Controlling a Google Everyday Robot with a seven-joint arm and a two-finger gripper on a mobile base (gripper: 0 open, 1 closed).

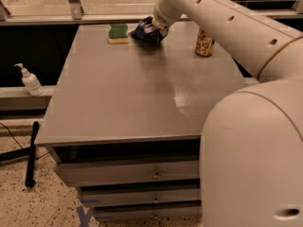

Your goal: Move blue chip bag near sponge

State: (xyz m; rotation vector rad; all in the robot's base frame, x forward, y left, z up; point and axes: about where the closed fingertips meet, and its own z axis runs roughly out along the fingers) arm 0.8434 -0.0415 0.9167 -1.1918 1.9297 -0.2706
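Note:
The blue chip bag [146,32], dark navy and crumpled, is at the far edge of the grey table [142,89], just right of the sponge [117,33], which has a green top over a yellow body. My gripper [152,26] is at the end of the white arm reaching in from the upper right and sits right on the bag. The bag and sponge are close, a small gap apart. The arm hides the bag's right end.
A gold-brown drink can [205,43] stands upright at the far right of the table. A white pump bottle [30,80] sits on a ledge to the left. Drawers [142,174] are below the table front. My white base fills the lower right.

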